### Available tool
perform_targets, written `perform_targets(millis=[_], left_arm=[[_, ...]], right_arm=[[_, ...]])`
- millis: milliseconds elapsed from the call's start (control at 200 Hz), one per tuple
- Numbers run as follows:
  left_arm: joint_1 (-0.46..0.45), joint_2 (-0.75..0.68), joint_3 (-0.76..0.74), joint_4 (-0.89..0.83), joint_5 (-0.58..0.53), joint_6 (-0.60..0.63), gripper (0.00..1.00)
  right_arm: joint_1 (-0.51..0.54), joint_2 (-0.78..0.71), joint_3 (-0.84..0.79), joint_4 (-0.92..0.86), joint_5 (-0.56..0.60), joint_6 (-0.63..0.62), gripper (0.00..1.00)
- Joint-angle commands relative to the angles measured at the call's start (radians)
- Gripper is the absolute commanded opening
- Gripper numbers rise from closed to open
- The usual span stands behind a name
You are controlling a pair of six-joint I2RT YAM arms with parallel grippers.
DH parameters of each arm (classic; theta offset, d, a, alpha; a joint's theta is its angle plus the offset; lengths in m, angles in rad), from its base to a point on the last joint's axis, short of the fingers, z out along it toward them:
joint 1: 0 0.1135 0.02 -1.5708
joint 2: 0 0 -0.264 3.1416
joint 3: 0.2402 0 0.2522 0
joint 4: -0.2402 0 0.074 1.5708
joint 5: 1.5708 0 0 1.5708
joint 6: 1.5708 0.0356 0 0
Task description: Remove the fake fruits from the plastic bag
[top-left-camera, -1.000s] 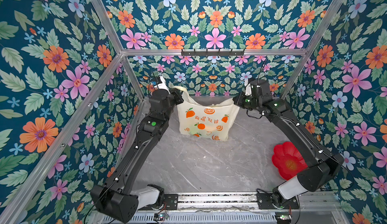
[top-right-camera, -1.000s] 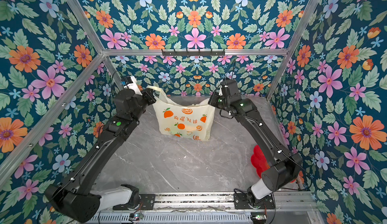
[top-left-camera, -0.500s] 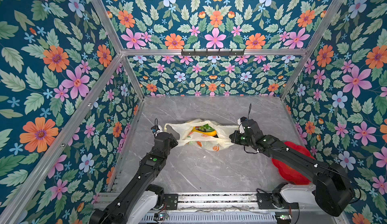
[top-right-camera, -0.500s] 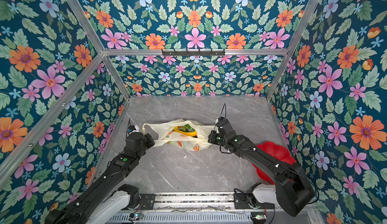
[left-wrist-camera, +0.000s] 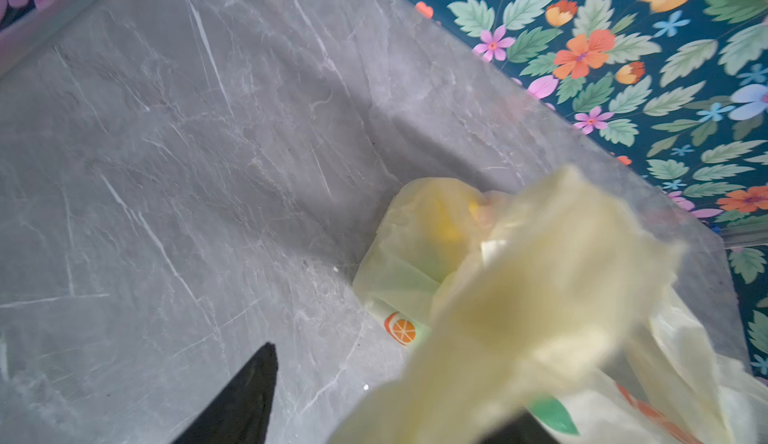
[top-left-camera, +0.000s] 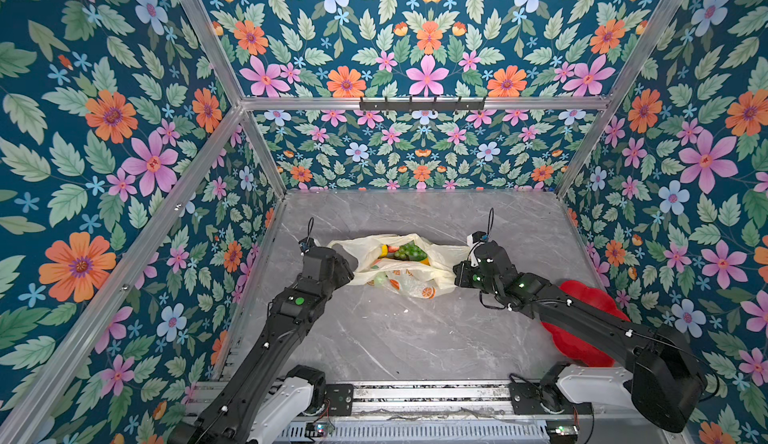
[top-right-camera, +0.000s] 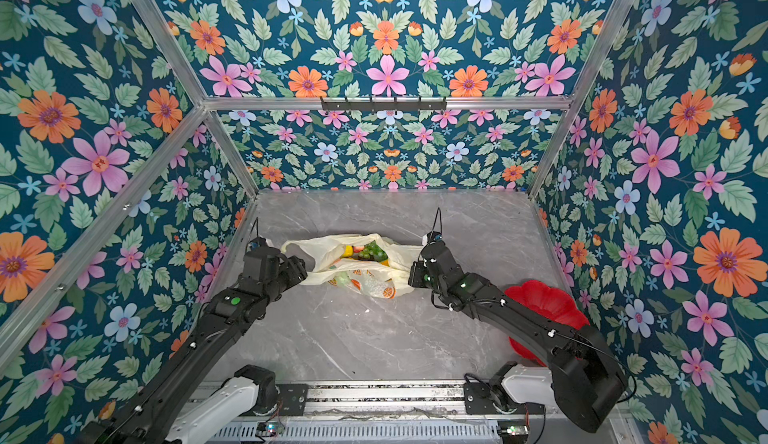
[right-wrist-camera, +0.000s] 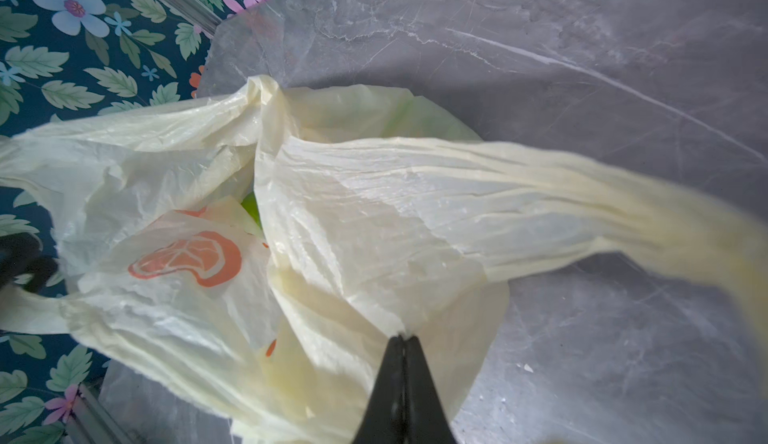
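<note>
**A:** In both top views, where is the bag (top-left-camera: 409, 282)?

**B:** It lies slumped on the gray table (top-left-camera: 395, 338), toward the back wall, with its mouth gaping upward. The fruits (top-left-camera: 405, 251) are inside it. Green grapes and something yellow show through the mouth. A red dish (top-left-camera: 590, 300) lies at the right side, partly under the right arm and well apart from the bag.

**A:** And the grippers?

**B:** The left gripper (top-left-camera: 349, 269) is at the bag's left edge and the right gripper (top-left-camera: 457, 273) at its right edge. From up there I cannot tell how the jaws stand.

**A:** What does the left wrist view show?

**B:** One black finger (left-wrist-camera: 241, 396) stands far from its partner, which is mostly hidden behind a blurred loop of the bag (left-wrist-camera: 540, 296). So the left gripper (left-wrist-camera: 395, 379) is spread wide. A yellow fruit (left-wrist-camera: 446, 222) shows through the film, over the table.

**A:** And the right wrist view?

**B:** The right gripper (right-wrist-camera: 401, 340) has its two fingers pressed together, and the tips nip a fold of the bag (right-wrist-camera: 374, 213). One handle stretches away, blurred near the lens. A bit of bright green fruit (right-wrist-camera: 250, 209) peeks out between the folds.
</note>
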State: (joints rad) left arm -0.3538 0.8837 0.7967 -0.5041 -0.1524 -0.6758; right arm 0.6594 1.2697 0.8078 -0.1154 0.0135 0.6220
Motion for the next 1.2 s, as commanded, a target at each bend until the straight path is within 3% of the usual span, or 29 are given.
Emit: perform_targets(millis=[0, 175, 315, 475, 575, 855, 1195], left_arm=[[-0.025, -0.004, 0.094, -0.176, -0.061, 0.034, 0.79], [-0.059, 0.016, 0.246, -0.335, -0.152, 0.041, 0.86], [-0.096, 0.084, 0.454, -0.485, -0.211, 0.062, 0.83], [-0.454, 0.273, 0.696, -0.595, -0.429, -0.035, 0.81], [-0.550, 0.408, 0.735, -0.553, -0.424, -0.054, 0.80], [-0.547, 0.643, 0.674, -0.457, -0.472, -0.107, 0.83], [-0.444, 0.671, 0.467, -0.228, -0.379, -0.151, 0.86]], right_arm=[[0.003, 0.004, 0.007, -0.010, 0.019, -0.032, 0.00], [0.006, 0.001, 0.011, -0.013, 0.015, -0.046, 0.00], [0.014, -0.011, 0.010, -0.024, 0.029, -0.061, 0.00], [0.025, -0.028, 0.005, -0.032, 0.047, -0.069, 0.00], [0.035, -0.035, 0.003, -0.033, 0.054, -0.073, 0.00], [0.043, -0.083, -0.017, -0.041, 0.060, -0.089, 0.00], [0.049, -0.093, -0.040, -0.033, 0.049, -0.084, 0.00]])
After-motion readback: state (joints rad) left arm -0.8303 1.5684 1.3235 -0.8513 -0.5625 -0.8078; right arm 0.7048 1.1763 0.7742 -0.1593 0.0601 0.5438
